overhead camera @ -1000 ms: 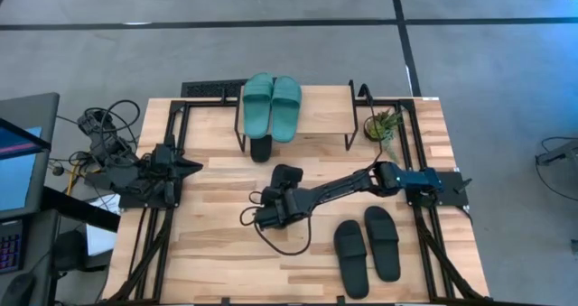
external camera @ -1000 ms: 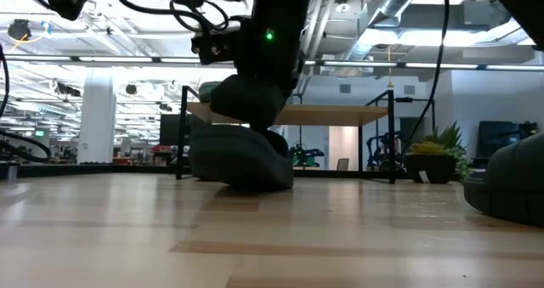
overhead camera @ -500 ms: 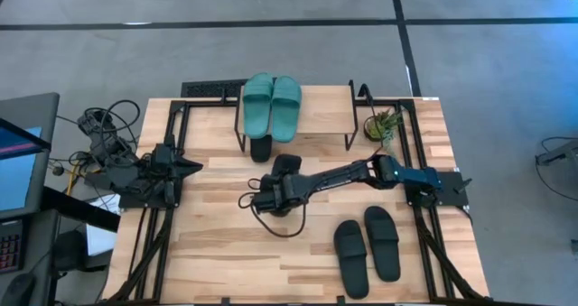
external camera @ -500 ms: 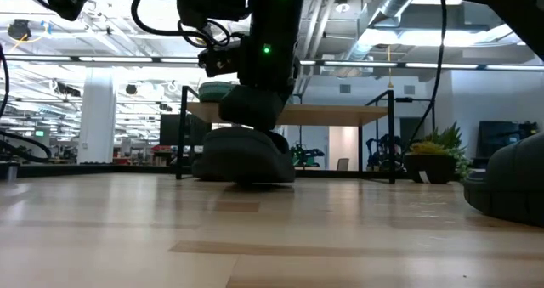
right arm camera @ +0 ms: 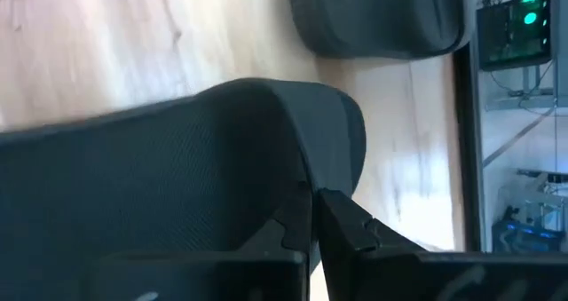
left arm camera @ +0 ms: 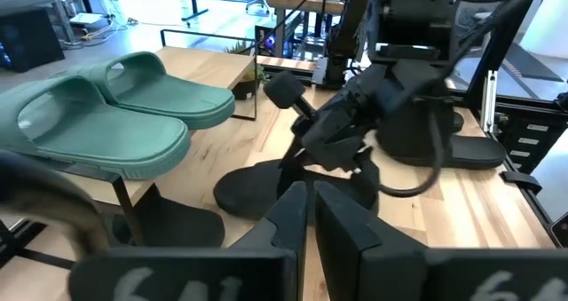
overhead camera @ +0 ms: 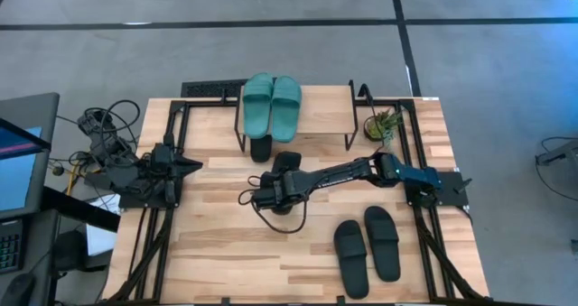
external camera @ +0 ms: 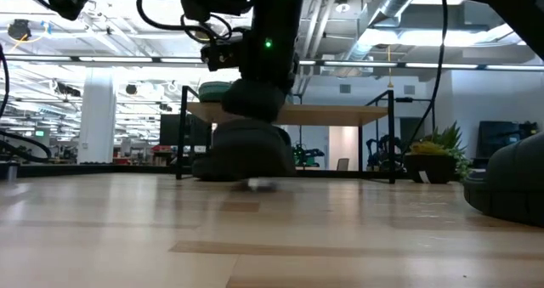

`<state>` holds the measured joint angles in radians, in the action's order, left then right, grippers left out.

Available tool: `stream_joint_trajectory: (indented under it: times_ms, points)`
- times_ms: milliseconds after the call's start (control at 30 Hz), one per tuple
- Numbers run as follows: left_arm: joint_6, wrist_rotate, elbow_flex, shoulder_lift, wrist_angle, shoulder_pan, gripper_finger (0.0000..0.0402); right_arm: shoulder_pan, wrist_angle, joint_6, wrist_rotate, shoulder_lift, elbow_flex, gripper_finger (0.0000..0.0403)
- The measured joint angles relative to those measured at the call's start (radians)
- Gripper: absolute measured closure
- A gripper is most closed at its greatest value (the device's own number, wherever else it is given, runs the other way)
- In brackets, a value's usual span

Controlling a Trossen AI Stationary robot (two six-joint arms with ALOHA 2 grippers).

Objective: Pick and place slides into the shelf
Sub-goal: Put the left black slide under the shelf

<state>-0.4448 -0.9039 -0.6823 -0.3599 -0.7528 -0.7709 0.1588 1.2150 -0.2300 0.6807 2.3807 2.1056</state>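
My right gripper (overhead camera: 271, 196) reaches across the table's middle, just before the shelf (overhead camera: 321, 116), and is shut on a black slide (overhead camera: 285, 167). In the low view this slide (external camera: 246, 156) shows below the gripper. A teal pair (overhead camera: 271, 103) lies on the shelf's top board. Another black slide (overhead camera: 260, 149) lies under the shelf, sole on the table. A black pair (overhead camera: 366, 247) lies side by side on the table near the right arm's base. My left gripper (left arm camera: 311, 214) is shut and parked at the table's left side. My right gripper pinches the black slide's wide strap at its edge (right arm camera: 306, 172) between the two fingers, slanting down from above. The slide hangs low under the gripper. Whether its underside (external camera: 251, 176) touches the tabletop, I cannot tell.
A small potted plant (overhead camera: 384, 125) stands at the shelf's right end. The right arm's cable (overhead camera: 289, 217) loops over the table below the gripper. Black frame rails run along both table sides. Bare wood lies between the left arm (overhead camera: 158, 175) and the held slide.
My right gripper has moved toward the table's far edge and slightly left, carrying the black slide closer to the shelf. It has stayed shut on the slide. In the low view the slide has drawn away from the camera, toward the shelf.
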Motion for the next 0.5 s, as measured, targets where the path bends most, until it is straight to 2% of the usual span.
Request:
stream_joint_trajectory:
  times_ms: [500]
  points:
    - [-0.01,0.0,0.0,0.0,0.0,0.0,0.0388,-0.099,-0.047,0.129,-0.009,0.0,0.0,0.0402]
